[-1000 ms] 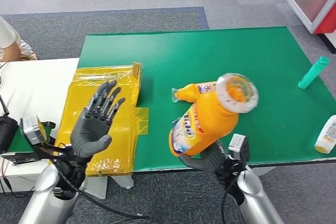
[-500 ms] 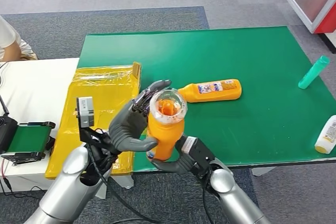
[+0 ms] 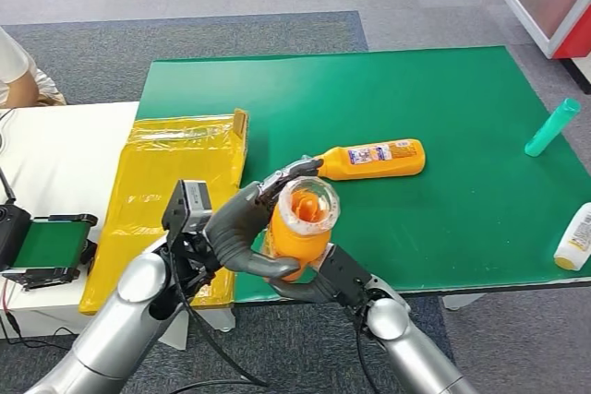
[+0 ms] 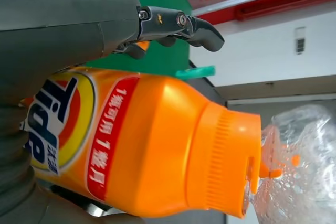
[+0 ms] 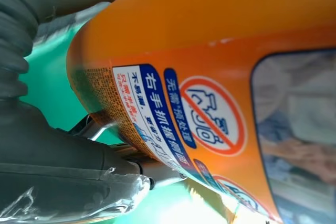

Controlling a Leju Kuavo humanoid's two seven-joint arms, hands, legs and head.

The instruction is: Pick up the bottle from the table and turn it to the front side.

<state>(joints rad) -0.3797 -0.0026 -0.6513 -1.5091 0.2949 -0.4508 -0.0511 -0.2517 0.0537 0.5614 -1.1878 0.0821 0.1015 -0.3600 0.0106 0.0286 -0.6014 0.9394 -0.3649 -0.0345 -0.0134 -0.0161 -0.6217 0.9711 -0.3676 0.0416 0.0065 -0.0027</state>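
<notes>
Table (image 3: 452, 228): I see the green-covered table beyond and under my two hands; its near edge runs just below them.

Yellow-taped box (image 3: 174, 182): it lies flat on the table's left part, behind my left wrist and apart from the work.

Tide detergent bottle (image 3: 298, 232): this is the task's thing. It is off the table, held in the air over the near edge between both my hands. Its long axis points up at my head camera, so I look down onto the orange cap under its clear plastic wrap.

Left hand (image 3: 240, 228): my fingers (image 4: 198, 24) curve around the bottle's left flank and over its far side, thumb on the near side. In the left wrist view the Tide logo face sits right against this palm.

Right hand (image 3: 328, 276): it cups the bottle from below and the near right. The right wrist view has the back label with the warning symbol close to this palm.

Key relation: I judge the turn runs about the upright long axis, the logo now facing left toward my left palm; both hands are equally close.

Second orange bottle (image 3: 369, 159): it lies on its side just beyond my left fingertips, not touching.

Green tube (image 3: 552, 126): well apart, at the far right.
</notes>
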